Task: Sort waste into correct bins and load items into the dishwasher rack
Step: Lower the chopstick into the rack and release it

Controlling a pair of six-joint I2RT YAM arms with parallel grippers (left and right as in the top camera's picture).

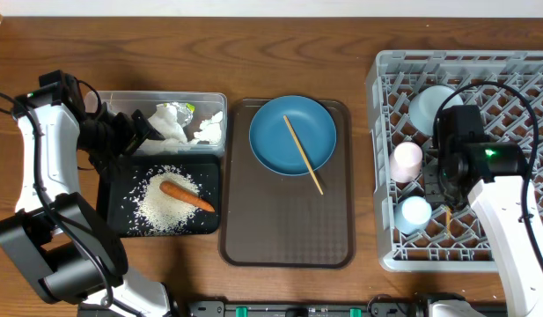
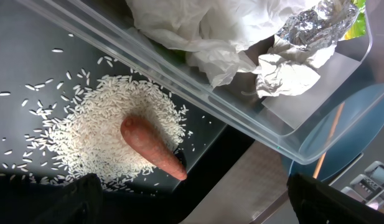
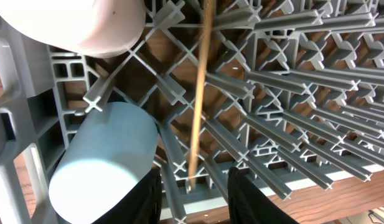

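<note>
Grey plastic dishwasher rack (image 1: 517, 67), at the right edge of the surface (image 1: 165, 53), holds a pink cup (image 1: 407, 160), a light blue cup (image 1: 414, 211) and one wooden chopstick (image 3: 201, 93), slotted through the grid between the parted jaws of my right gripper (image 3: 195, 180). Loading seems nearly done: next I must clear the rack wall to reach the second chopstick (image 1: 303, 155) on the round blue plate (image 1: 271, 132). The jaws of my left gripper (image 2: 192, 190) hang wide above the clear container's near left edge.

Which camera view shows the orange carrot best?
The left wrist view: the carrot lies large on the rice, its whole length visible. The overhead view shows it small, in the black tray. The right wrist view does not show it.
</note>
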